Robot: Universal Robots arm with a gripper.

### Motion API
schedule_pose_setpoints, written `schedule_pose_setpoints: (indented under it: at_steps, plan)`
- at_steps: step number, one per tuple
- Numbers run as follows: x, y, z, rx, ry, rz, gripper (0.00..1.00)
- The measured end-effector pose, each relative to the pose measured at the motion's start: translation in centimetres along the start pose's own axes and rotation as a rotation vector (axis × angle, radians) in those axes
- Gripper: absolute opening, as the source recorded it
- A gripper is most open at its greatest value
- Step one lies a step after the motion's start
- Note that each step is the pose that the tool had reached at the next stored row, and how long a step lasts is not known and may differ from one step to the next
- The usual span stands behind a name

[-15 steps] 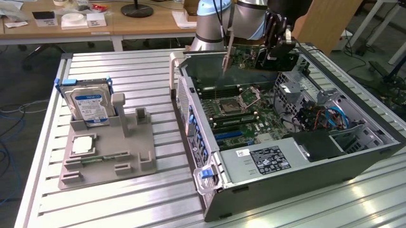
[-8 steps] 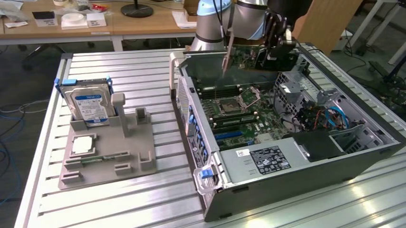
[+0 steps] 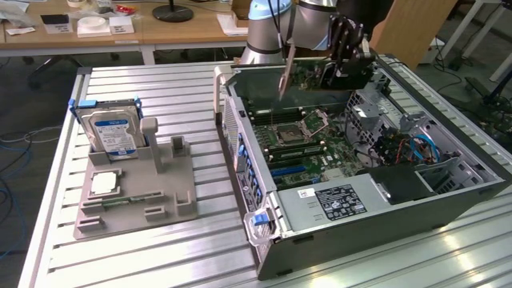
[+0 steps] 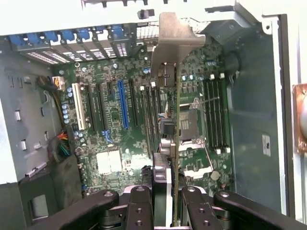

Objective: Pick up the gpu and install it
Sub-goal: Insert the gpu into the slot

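tool (image 4: 168, 206): black fingers clamped on the gpu, one to each side of the card's near end.
gpu (image 4: 171, 143): held upright and edge-on, with its metal bracket (image 4: 175, 43) at the end away from the tool; in the exterior view it hangs over the far end of the open case, clear above the board.
motherboard (image 4: 115, 110): green, lying on the case floor under the card; the card lines up with the black slots between the blue slot (image 4: 123, 103) and the cpu socket (image 4: 192, 129).
computer case (image 3: 360, 240): on its side with the panel off, on the exterior view's right of the tabletop.
power supply (image 3: 336, 201): grey box at the case's near end.
fixture (image 3: 136, 210): grey holder, well apart from the case, on the exterior view's left.
hard drive (image 3: 112, 135): upright at the fixture's far end.
tabletop (image 3: 200, 258): slatted metal.
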State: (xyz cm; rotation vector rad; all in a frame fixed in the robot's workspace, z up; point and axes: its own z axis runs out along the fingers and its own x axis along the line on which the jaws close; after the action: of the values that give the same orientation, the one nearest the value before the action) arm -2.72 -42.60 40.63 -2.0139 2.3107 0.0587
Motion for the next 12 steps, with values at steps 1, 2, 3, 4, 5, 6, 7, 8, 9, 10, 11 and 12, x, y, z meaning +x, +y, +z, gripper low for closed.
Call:
schedule_pose_setpoints:
  at_steps: [1,2,3,4,5,6,7,8,9,10,11,12]
  plan:
    - [0.01,0.00,0.06,-0.0039,0.0016,-0.008,0.28]
    - [0.01,0.00,0.12,-0.0084,0.0061,-0.015,0.28]
    - [0.02,0.01,0.18,-0.0115,0.0106,-0.020,0.28]
    - [0.03,0.01,0.27,-0.0138,0.0115,-0.022,0.28]
    - [0.03,0.01,0.31,-0.0143,0.0117,-0.023,0.28]
    - [0.03,0.01,0.34,-0.0144,0.0118,-0.023,0.28]
    - [0.03,0.01,0.35,-0.0145,0.0119,-0.023,0.28]
    - [0.03,0.01,0.38,-0.0145,0.0119,-0.024,0.28]
    - [0.03,0.01,0.41,-0.0146,0.0117,-0.024,0.28]
    - [0.04,0.01,0.43,-0.0148,0.0117,-0.024,0.28]
    - [0.04,0.01,0.45,-0.0148,0.0118,-0.024,0.28]
    - [0.04,0.01,0.46,-0.0148,0.0117,-0.025,0.28]
